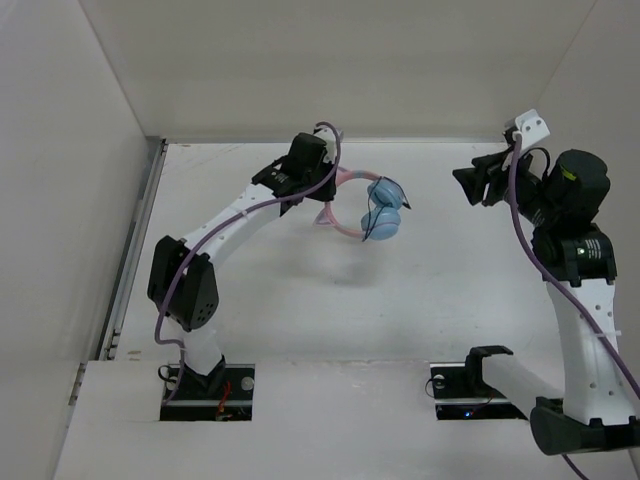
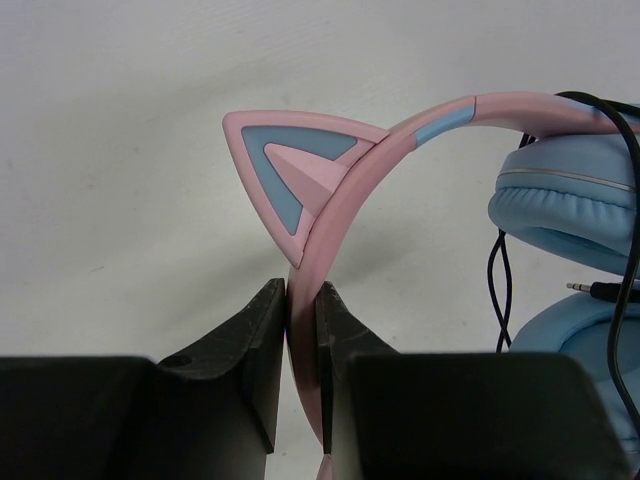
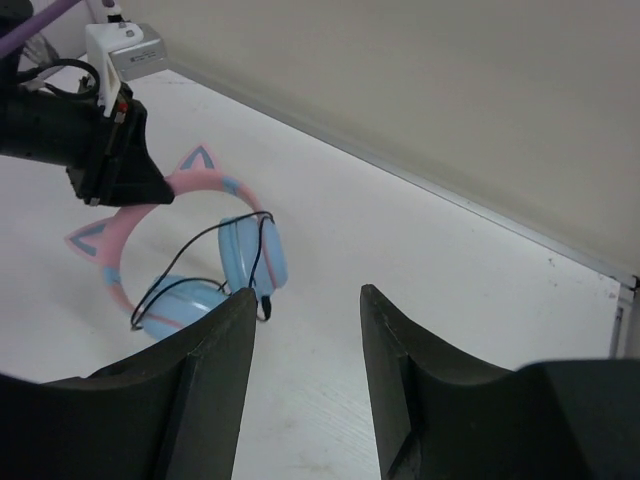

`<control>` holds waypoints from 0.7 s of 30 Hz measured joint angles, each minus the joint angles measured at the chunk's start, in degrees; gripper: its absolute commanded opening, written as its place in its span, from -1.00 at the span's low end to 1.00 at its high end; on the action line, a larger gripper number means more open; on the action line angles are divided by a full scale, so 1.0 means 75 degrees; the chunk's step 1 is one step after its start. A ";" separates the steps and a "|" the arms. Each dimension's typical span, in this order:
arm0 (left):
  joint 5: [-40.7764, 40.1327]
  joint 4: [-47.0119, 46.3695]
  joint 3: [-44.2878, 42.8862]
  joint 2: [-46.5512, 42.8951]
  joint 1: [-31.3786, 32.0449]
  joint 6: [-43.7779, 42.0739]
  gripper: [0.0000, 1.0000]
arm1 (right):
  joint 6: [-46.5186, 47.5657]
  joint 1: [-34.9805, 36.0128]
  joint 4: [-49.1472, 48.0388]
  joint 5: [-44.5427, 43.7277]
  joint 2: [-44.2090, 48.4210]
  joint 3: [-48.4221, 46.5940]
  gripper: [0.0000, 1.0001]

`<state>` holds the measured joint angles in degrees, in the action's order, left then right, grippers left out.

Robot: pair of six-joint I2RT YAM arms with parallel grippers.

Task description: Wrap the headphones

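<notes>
The headphones (image 1: pixel 385 212) have a pink cat-ear headband (image 2: pixel 400 140) and light blue ear cups (image 3: pixel 255 250). They hang above the white table, casting a shadow below. My left gripper (image 1: pixel 322 186) is shut on the headband just under one cat ear (image 2: pixel 290 165), as the left wrist view shows (image 2: pixel 302 298). The thin black cable (image 3: pixel 190 245) loops around the ear cups, and its plug (image 2: pixel 590 288) dangles between them. My right gripper (image 1: pixel 466 184) is off to the right, apart from the headphones and facing them. It is open with nothing between its fingers (image 3: pixel 306 292).
White enclosure walls stand at the back and on both sides. A metal rail (image 1: pixel 130 260) runs along the table's left edge. Thick purple cables (image 1: pixel 520 215) follow both arms. The arm bases (image 1: pixel 205 380) sit in the near shelf.
</notes>
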<state>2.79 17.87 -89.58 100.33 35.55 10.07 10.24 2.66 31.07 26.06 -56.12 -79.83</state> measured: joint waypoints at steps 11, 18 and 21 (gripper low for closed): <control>0.0047 -0.0417 0.0026 0.1533 -0.1040 0.0076 -0.96 | -0.0667 -0.0667 -0.0219 0.0201 0.0618 0.0664 0.07; 0.0213 -0.0414 -0.0096 0.2291 -0.1530 0.0157 -0.96 | -0.0793 -0.1055 -0.0140 0.0344 0.0781 0.0775 0.07; 0.0306 -0.0423 -0.0283 0.2489 -0.1728 0.0195 -0.96 | -0.0901 -0.1268 -0.0140 0.0443 0.0787 0.0813 0.07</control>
<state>5.08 14.70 -91.70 119.00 22.59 11.53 3.49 -6.85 30.02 29.39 -50.22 -73.73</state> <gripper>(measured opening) 0.127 0.536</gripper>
